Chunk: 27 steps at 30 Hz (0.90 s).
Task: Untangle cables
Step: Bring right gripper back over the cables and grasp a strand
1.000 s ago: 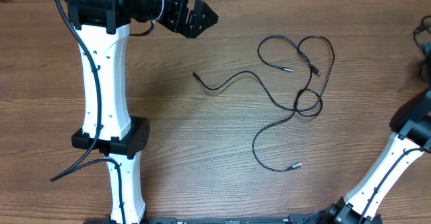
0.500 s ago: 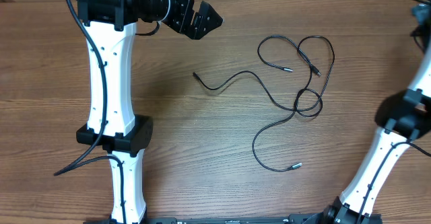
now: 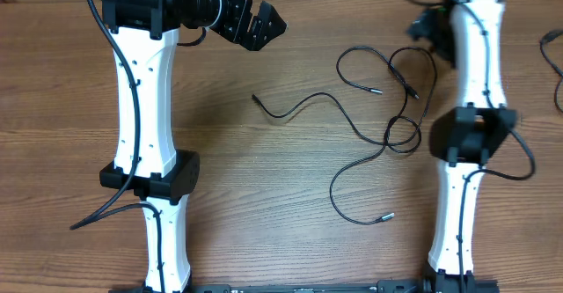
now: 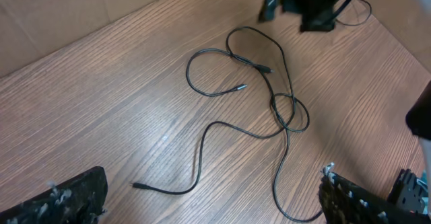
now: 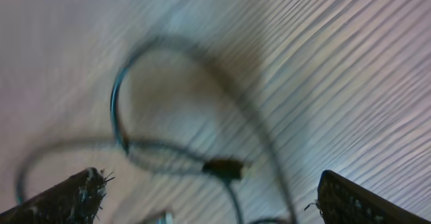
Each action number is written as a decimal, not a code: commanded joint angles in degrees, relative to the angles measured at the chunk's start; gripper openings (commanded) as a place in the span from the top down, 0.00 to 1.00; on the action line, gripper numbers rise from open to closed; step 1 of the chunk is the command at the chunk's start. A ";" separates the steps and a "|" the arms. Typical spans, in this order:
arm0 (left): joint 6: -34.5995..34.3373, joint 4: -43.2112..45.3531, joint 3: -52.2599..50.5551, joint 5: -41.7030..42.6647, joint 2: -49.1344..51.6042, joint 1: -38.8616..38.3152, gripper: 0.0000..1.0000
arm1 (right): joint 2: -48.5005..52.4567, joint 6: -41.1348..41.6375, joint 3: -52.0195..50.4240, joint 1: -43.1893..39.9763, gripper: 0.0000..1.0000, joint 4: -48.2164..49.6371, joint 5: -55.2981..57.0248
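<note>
The wooden table (image 3: 264, 170) fills every view. The cables (image 3: 390, 137) lie in a loose tangle right of centre overhead. The left tool (image 3: 268, 27), upper left, and the right tool (image 5: 212, 204) both gape wide, holding nothing. Only the right wrist view brings one blurred loop and its plug (image 5: 225, 169) up close.

The left arm (image 3: 141, 108) stretches forward well left of the cables (image 3: 390, 140), its left gripper (image 3: 268, 25) turned toward them with jaws spread wide and empty, while the right arm (image 3: 471, 73) runs along their right side, its right gripper (image 5: 212, 190) just above their far loop, equally wide and empty.
</note>
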 commanded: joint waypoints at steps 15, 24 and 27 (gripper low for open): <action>1.46 -0.11 0.42 -0.70 0.63 -0.13 0.00 | -0.13 -0.83 -21.11 -2.95 0.00 4.90 4.85; 1.25 -0.11 0.42 -0.57 1.16 -0.26 0.01 | -0.13 -0.83 -21.14 -4.17 0.00 6.56 4.79; 1.25 -0.11 0.42 -0.57 1.16 -0.50 0.00 | -0.13 -0.83 -21.14 -4.17 0.15 6.86 4.81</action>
